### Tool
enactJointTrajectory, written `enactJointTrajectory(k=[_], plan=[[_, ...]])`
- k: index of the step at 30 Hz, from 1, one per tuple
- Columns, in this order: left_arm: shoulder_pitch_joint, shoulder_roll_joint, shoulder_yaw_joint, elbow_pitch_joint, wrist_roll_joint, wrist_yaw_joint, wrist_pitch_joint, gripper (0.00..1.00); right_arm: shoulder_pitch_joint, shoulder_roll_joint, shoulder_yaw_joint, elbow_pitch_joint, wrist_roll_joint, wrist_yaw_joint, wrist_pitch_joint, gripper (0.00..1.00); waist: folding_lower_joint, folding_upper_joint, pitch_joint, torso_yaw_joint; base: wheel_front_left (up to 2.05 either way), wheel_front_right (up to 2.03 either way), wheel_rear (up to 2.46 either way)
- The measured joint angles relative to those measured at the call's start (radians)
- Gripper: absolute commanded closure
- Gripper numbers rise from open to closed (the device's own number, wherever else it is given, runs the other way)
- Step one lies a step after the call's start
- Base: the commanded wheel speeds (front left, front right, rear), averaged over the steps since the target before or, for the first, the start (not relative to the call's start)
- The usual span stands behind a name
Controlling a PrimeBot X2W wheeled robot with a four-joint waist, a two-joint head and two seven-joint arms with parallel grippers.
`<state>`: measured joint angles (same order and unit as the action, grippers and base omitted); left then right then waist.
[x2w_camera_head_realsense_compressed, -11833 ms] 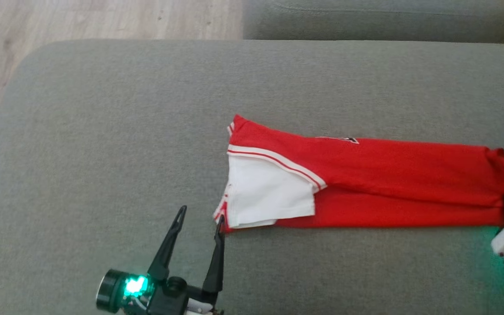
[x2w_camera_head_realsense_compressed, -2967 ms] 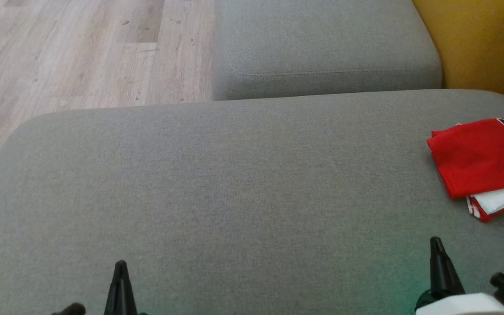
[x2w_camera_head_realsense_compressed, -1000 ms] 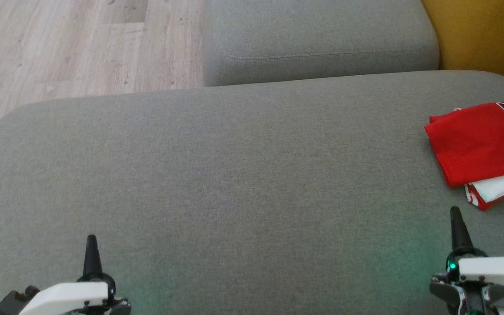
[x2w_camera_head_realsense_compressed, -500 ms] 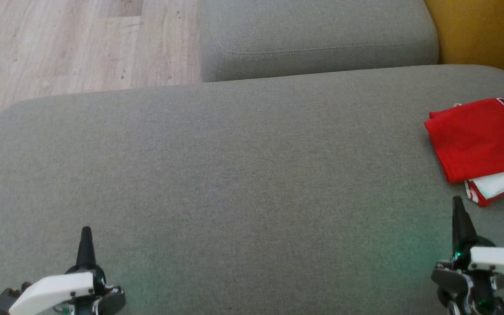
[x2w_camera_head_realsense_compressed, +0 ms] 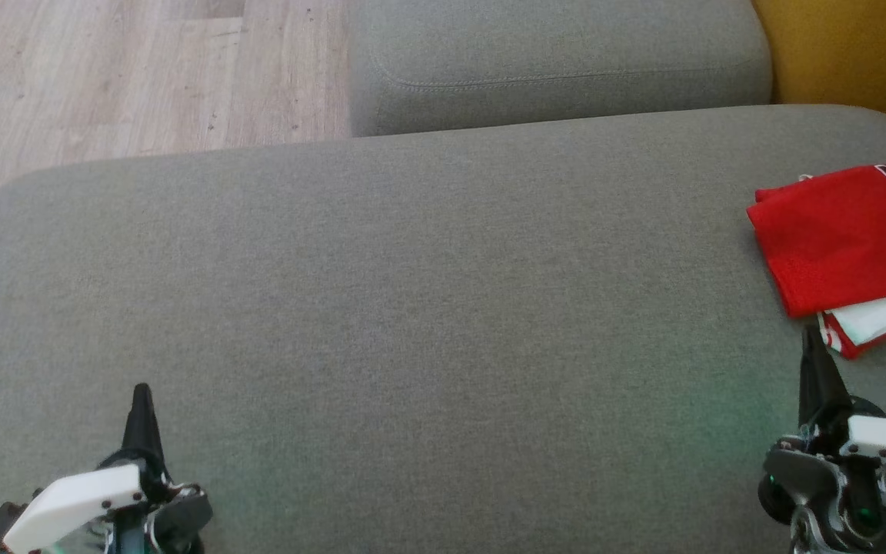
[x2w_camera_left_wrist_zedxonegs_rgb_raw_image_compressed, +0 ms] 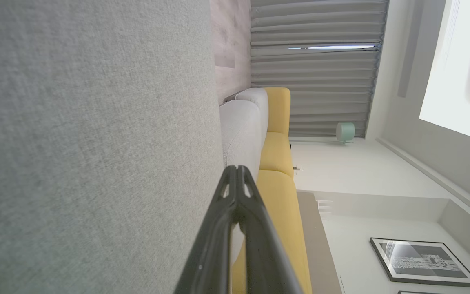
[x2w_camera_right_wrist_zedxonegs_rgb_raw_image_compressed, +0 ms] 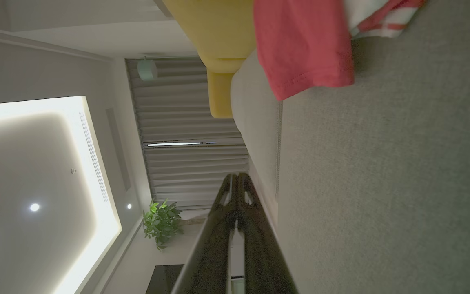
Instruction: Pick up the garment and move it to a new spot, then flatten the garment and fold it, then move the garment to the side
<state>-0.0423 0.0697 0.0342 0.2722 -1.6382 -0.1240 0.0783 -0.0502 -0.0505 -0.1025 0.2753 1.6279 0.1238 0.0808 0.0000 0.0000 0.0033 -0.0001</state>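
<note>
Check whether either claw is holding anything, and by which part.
Nothing is held. The left claw and right claw are both shut on nothing; the folded garment lies free on the cushion.

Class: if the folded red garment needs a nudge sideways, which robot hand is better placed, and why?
Right. The right hand, shut, points at the near corner of the garment on the right of the cushion; the left hand lies far off at the opposite side.
</note>
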Motion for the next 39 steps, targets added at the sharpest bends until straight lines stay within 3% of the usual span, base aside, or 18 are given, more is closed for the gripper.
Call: enactJointTrajectory(k=[39], plan=[[-0.014,-0.01,0.022,0.0,0.002,0.0,0.01,1.0,-0.006,0.001,-0.008,0.0,-0.001,0.0,0.009,1.0,0.0,0.0,0.0,0.0,0.0,0.0,0.0]])
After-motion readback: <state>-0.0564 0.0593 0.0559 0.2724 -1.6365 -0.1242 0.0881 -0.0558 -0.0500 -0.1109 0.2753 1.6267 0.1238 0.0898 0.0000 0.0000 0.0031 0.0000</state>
